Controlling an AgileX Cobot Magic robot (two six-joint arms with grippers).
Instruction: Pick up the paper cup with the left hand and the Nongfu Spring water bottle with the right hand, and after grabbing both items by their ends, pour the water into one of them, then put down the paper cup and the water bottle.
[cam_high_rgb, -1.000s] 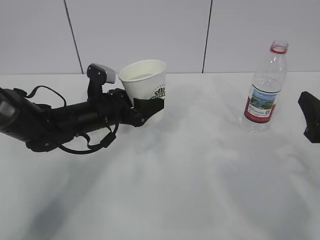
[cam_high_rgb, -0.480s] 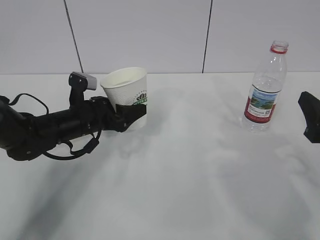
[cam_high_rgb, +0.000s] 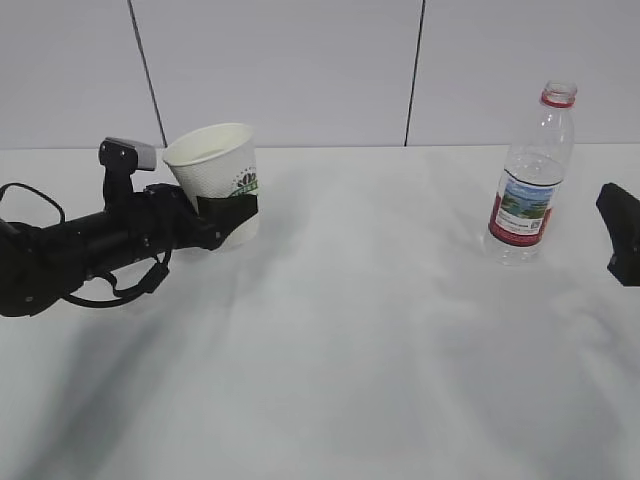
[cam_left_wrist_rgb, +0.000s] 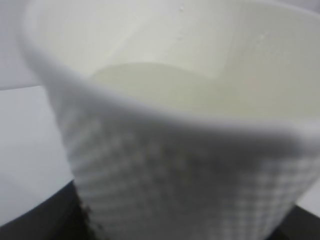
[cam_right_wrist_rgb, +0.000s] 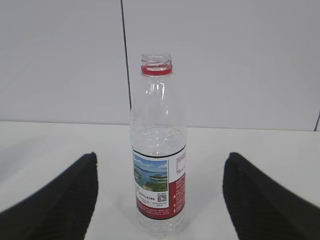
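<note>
My left gripper (cam_high_rgb: 228, 214) is shut on the lower part of the white paper cup (cam_high_rgb: 213, 172), which leans slightly at the table's left. In the left wrist view the cup (cam_left_wrist_rgb: 175, 150) fills the frame, with dark fingers (cam_left_wrist_rgb: 47, 220) at its base. A pale level surface (cam_left_wrist_rgb: 160, 85) shows inside; I cannot tell whether it is water. The Nongfu Spring water bottle (cam_high_rgb: 530, 180) stands upright and uncapped at the right and looks empty. My right gripper (cam_high_rgb: 622, 235) is open at the right edge, short of the bottle (cam_right_wrist_rgb: 159, 150), which stands ahead between its fingers (cam_right_wrist_rgb: 60, 200).
The white table (cam_high_rgb: 380, 350) runs back to a pale panelled wall (cam_high_rgb: 330, 70). Nothing else stands on the table between the cup and the bottle.
My left arm has carried the cup to the left and a little lower. The bottle and the right gripper have not moved.
</note>
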